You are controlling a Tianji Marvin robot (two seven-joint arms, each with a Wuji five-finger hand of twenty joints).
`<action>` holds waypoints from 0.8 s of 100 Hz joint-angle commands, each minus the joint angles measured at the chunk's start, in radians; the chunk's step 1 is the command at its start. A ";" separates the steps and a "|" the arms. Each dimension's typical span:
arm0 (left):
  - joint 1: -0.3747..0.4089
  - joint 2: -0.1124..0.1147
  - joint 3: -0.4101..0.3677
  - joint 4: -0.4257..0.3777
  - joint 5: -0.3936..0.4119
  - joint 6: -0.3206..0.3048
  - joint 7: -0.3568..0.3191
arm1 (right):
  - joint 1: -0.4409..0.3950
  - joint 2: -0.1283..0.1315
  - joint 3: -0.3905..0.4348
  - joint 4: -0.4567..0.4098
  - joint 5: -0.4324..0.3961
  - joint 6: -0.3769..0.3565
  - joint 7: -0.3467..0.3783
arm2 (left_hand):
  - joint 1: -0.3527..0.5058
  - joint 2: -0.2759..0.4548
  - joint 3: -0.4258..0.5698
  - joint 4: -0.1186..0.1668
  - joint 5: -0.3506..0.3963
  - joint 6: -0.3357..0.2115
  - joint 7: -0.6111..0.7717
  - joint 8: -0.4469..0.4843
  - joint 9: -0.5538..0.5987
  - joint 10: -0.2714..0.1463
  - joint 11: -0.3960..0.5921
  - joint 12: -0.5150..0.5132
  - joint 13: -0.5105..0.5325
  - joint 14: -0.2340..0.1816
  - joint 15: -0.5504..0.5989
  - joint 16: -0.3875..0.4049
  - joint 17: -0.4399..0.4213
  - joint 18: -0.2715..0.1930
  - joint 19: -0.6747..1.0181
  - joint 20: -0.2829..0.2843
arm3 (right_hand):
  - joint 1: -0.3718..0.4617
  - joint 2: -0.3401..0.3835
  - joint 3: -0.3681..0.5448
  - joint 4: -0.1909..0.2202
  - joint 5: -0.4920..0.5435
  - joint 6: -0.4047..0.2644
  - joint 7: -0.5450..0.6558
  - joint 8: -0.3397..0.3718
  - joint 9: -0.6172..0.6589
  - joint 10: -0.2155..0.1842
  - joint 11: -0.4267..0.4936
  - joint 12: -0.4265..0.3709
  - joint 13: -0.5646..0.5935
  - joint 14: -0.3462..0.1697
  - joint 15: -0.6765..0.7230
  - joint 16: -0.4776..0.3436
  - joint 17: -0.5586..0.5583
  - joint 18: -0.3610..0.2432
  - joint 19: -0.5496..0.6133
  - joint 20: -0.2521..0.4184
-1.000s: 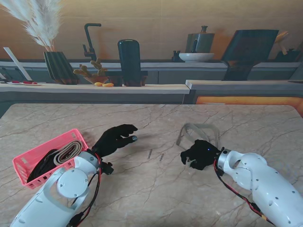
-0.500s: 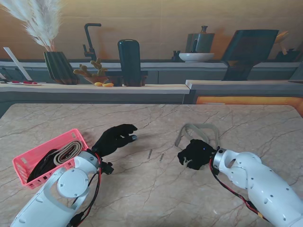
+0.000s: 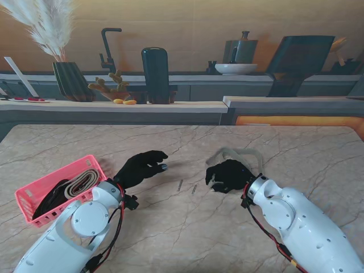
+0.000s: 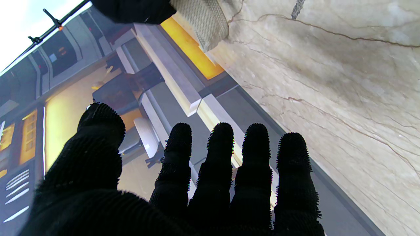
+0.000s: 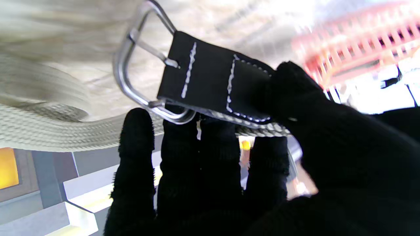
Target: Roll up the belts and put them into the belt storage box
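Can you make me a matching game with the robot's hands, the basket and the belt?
Things:
1. left robot hand
2. right robot hand
3. basket
4. belt

States:
A. pink, with belts inside
B. open, holding nothing
C. beige, with a metal buckle
D. pinching the belt's black end

Pairs: 1-B, 2-D, 3-A, 4-C

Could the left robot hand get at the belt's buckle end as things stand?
Probably yes: the left robot hand is open, with bare table toward the buckle end, though the right robot hand already pinches it.
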 commanded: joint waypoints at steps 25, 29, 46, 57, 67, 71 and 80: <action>-0.055 -0.006 0.054 0.067 0.028 0.003 -0.006 | -0.018 -0.048 0.002 -0.118 0.109 0.029 -0.033 | -0.050 -0.046 0.111 0.035 -0.055 -0.045 -0.002 0.005 -0.118 -0.031 -0.018 -0.016 -0.073 -0.036 -0.036 -0.022 -0.031 -0.025 -0.026 0.008 | 0.018 0.093 -0.024 -0.019 0.086 -0.036 0.104 0.098 0.067 0.023 -0.019 0.014 0.098 -0.009 0.199 0.105 0.072 -0.022 0.065 0.047; -0.062 -0.007 0.060 0.077 0.031 0.002 -0.004 | -0.017 -0.052 0.001 -0.128 0.119 0.024 -0.041 | -0.050 -0.047 0.115 0.035 -0.058 -0.045 -0.002 0.005 -0.125 -0.033 -0.019 -0.016 -0.077 -0.037 -0.038 -0.022 -0.033 -0.027 -0.028 0.007 | 0.013 0.097 -0.026 -0.019 0.082 -0.038 0.102 0.100 0.067 0.025 -0.012 0.020 0.133 -0.005 0.259 0.127 0.109 -0.040 0.101 0.062; -0.082 -0.014 0.079 0.104 0.025 0.001 0.011 | -0.010 -0.063 -0.003 -0.172 0.188 0.015 -0.041 | -0.050 -0.050 0.126 0.035 -0.081 -0.049 -0.002 0.005 -0.156 -0.039 -0.020 -0.015 -0.098 -0.047 -0.048 -0.026 -0.043 -0.034 -0.041 0.005 | 0.011 0.093 -0.025 -0.019 0.087 -0.028 0.100 0.098 0.073 0.027 -0.024 0.013 0.308 -0.069 0.541 0.204 0.287 -0.101 0.295 0.134; -0.092 -0.021 0.093 0.119 0.020 -0.010 0.032 | -0.007 -0.068 -0.007 -0.202 0.247 0.024 -0.020 | -0.053 -0.059 0.139 0.036 -0.104 -0.053 -0.002 0.004 -0.191 -0.050 -0.023 -0.017 -0.119 -0.059 -0.058 -0.029 -0.052 -0.043 -0.051 0.004 | 0.015 0.090 -0.026 -0.019 0.088 -0.024 0.099 0.094 0.074 0.031 -0.026 0.008 0.389 -0.121 0.645 0.206 0.372 -0.144 0.398 0.155; -0.106 -0.026 0.111 0.135 0.023 -0.026 0.049 | -0.004 -0.073 -0.013 -0.229 0.312 0.042 0.001 | -0.080 -0.087 0.199 0.031 -0.169 -0.059 -0.012 -0.011 -0.268 -0.062 -0.036 -0.032 -0.161 -0.082 -0.077 -0.039 -0.072 -0.066 -0.079 0.008 | 0.019 0.088 -0.028 -0.018 0.092 -0.021 0.099 0.093 0.074 0.035 -0.026 0.004 0.392 -0.162 0.741 0.220 0.423 -0.167 0.456 0.155; -0.112 -0.028 0.119 0.142 0.028 -0.032 0.056 | -0.003 -0.075 -0.016 -0.239 0.336 0.051 0.004 | -0.099 -0.107 0.246 0.029 -0.202 -0.061 -0.017 -0.022 -0.303 -0.063 -0.039 -0.042 -0.175 -0.091 -0.086 -0.047 -0.076 -0.075 -0.101 0.009 | 0.020 0.087 -0.027 -0.017 0.093 -0.019 0.098 0.092 0.075 0.036 -0.027 0.002 0.393 -0.174 0.768 0.227 0.442 -0.175 0.473 0.155; -0.130 -0.031 0.138 0.159 0.045 -0.040 0.071 | -0.002 -0.080 -0.021 -0.261 0.377 0.065 0.010 | -0.108 -0.132 0.283 0.029 -0.265 -0.062 -0.042 -0.041 -0.363 -0.067 -0.053 -0.058 -0.209 -0.109 -0.114 -0.066 -0.088 -0.095 -0.143 -0.004 | 0.020 0.086 -0.027 -0.017 0.096 -0.017 0.097 0.090 0.076 0.037 -0.028 -0.001 0.393 -0.188 0.794 0.232 0.459 -0.184 0.490 0.153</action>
